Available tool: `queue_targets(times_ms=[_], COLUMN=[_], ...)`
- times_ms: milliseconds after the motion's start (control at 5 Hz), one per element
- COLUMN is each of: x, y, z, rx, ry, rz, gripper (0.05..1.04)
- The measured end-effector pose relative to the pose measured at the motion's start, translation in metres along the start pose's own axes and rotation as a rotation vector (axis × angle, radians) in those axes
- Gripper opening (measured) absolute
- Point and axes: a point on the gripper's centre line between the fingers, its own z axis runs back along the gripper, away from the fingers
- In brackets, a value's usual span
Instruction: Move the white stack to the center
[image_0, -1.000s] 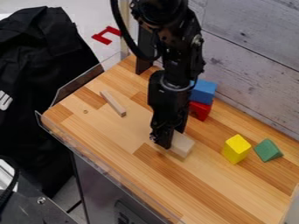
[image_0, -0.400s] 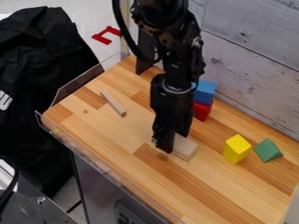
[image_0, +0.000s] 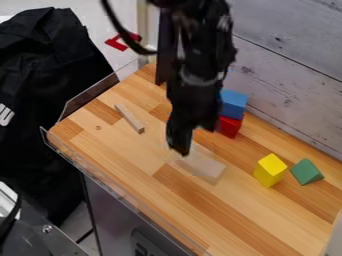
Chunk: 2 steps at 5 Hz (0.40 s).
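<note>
The pale wooden block, which I take for the white stack, lies near the middle of the desk. The hand is beside its upper-left end in the camera view; I cannot tell whether it is open or closed, or whether it touches the block. The placing step looks all but done. The next move probably calls for the hand to lift clear without nudging the block, or for one small push if its position needs correcting.

Counted on the desk: one pale block, though I cannot tell whether it is made of several layers; one thin wooden stick to the left; one blue block on one red block by the wall; one yellow block; and one green triangular block, just beyond the yellow.
</note>
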Motion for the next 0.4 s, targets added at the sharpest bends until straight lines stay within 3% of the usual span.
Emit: queue_targets(times_ms=[200, 400], x=[-0.008, -0.015], y=[-0.004, -0.009], z=[0.044, 0.057], rx=[-0.073, -0.064], ry=[-0.044, -0.042], rz=[-0.187, -0.339], gripper=[0.999, 0.999])
